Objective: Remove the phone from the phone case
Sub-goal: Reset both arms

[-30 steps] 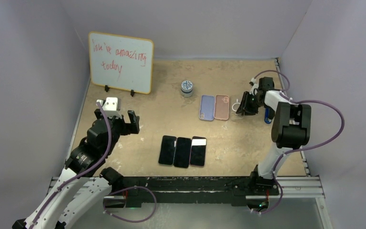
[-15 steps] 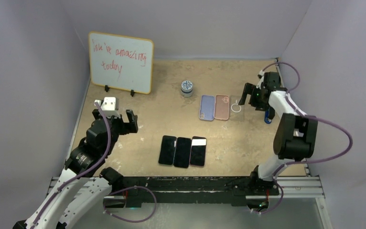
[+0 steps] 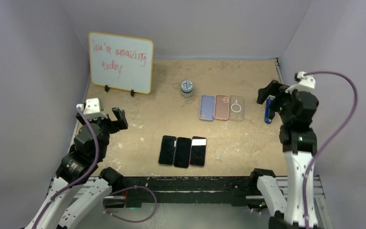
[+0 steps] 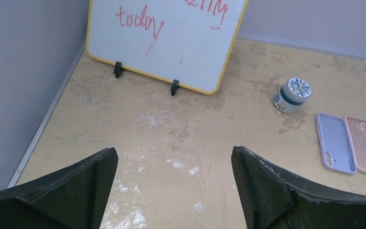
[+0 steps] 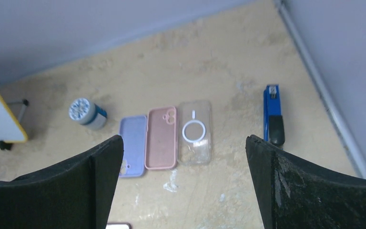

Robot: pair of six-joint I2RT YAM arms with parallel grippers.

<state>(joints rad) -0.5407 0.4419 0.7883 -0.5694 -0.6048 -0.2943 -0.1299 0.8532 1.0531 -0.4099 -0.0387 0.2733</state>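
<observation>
- Beige tabletop (image 3: 138,124) first: the right gripper (image 5: 183,139) has just let go of the clear case (image 5: 194,138) and pulled back above it, jaws wide and nothing held.
- That clear case now lies flat just beside the pink case (image 5: 161,137) and the lilac case (image 5: 132,145); all three look empty.
- Three phones (image 3: 183,151) lie bare in a row nearer the arms, well apart from the cases — the task looks done.
- Off to the left, the left gripper (image 4: 172,151) has drawn back too — wide open, empty.
- A whiteboard (image 4: 167,38), a jar (image 5: 86,113) and a blue stapler (image 5: 272,114) sit aside; nothing blocks either arm.
</observation>
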